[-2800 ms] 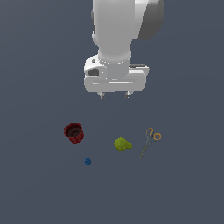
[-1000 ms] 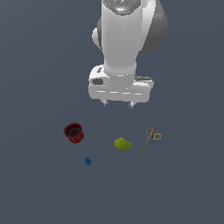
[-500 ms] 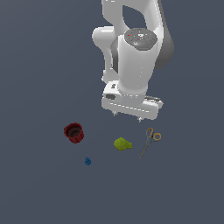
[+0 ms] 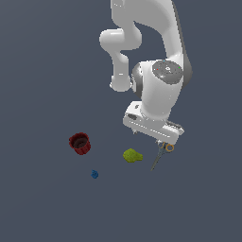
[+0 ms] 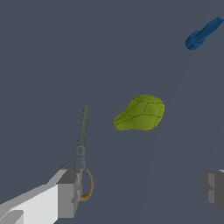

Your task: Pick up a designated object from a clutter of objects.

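The scissors [image 4: 158, 157] lie flat on the dark floor, thin grey blades with orange ring handles [image 4: 169, 147], at the exterior view's right of the clutter. In the wrist view the scissors [image 5: 82, 133] show their blades, and one finger [image 5: 68, 194] partly hides the handles. My gripper [image 4: 148, 137] hangs well above the handle end, open and empty. In the wrist view the gripper [image 5: 141, 190] has its jaws wide apart. The yellow-green lumpy object [image 4: 133, 155] lies beside the scissors, and it also shows in the wrist view [image 5: 140, 113].
A dark red cup [image 4: 79, 143] stands at the exterior view's left. A tiny blue lump [image 4: 95, 174] lies in front of it and also shows in the wrist view [image 5: 201, 34]. The floor is plain dark grey all round.
The arm has come down and moved toward the exterior view's right, ending tilted still well above the scissors' handles. The objects have not moved.
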Controlling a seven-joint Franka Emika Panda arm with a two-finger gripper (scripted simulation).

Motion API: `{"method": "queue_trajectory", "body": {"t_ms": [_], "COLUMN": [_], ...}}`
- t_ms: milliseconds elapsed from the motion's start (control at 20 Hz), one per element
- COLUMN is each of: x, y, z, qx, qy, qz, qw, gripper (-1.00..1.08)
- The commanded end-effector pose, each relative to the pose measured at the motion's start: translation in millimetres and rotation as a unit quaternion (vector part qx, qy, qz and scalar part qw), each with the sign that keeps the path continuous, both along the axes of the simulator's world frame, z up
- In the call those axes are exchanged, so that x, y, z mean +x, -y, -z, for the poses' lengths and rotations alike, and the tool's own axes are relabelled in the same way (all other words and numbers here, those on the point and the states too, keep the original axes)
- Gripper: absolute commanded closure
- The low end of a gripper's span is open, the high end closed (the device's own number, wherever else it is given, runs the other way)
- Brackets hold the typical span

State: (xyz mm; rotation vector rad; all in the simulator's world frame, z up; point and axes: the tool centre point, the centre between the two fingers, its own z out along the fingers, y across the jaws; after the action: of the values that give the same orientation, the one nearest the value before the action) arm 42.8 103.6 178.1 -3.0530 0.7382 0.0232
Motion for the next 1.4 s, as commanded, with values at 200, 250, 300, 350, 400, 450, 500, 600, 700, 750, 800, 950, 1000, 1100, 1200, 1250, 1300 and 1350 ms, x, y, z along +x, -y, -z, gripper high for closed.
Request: {"method": "queue_trajectory", "body": {"t_ms": [200,250,300,350,400,450,500,600,700,750,800,950,1000,1100,1200,1250,1300,1350], "x": [3.5,3.7,3.8,3.7,3.6,3.4,3.1,2.3,1.4,0.9,0.4,-1.0,-1.5,-2.2,-2.8,-3.0,-3.1,-3.2], "y": [-27.8,-32.1,-36.4,-40.6,-44.9,-49.1,-53.1,-60.5,-67.0,-69.9,-72.5,-79.2,-81.1,-84.0,-86.1,-86.9,-87.4,-87.7], "z": [37.0,42.7,48.5,54.3,60.1,65.8,71.4,81.5,90.5,94.6,98.3,107.8,110.4,114.6,117.7,118.7,119.5,120.0], "qx": [-0.002,-0.002,-0.003,-0.003,-0.003,-0.003,-0.003,-0.003,-0.003,-0.003,-0.003,-0.003,-0.003,-0.003,-0.003,-0.003,-0.003,-0.003], "qy": [0.002,0.003,0.003,0.003,0.004,0.004,0.004,0.005,0.005,0.005,0.006,0.006,0.006,0.006,0.007,0.007,0.007,0.007], "qz": [0.059,0.068,0.076,0.085,0.094,0.103,0.111,0.127,0.140,0.146,0.152,0.166,0.170,0.176,0.180,0.182,0.183,0.184], "qw": [0.9983,0.9977,0.9971,0.9963,0.9955,0.9947,0.9938,0.9919,0.9901,0.9893,0.9884,0.9861,0.9855,0.9844,0.9836,0.9833,0.9831,0.9830], "gripper": [-0.92,-0.92,-0.92,-0.92,-0.92,-0.92,-0.92,-0.92,-0.92,-0.92,-0.92,-0.92,-0.92,-0.92,-0.92,-0.92,-0.92,-0.92]}}
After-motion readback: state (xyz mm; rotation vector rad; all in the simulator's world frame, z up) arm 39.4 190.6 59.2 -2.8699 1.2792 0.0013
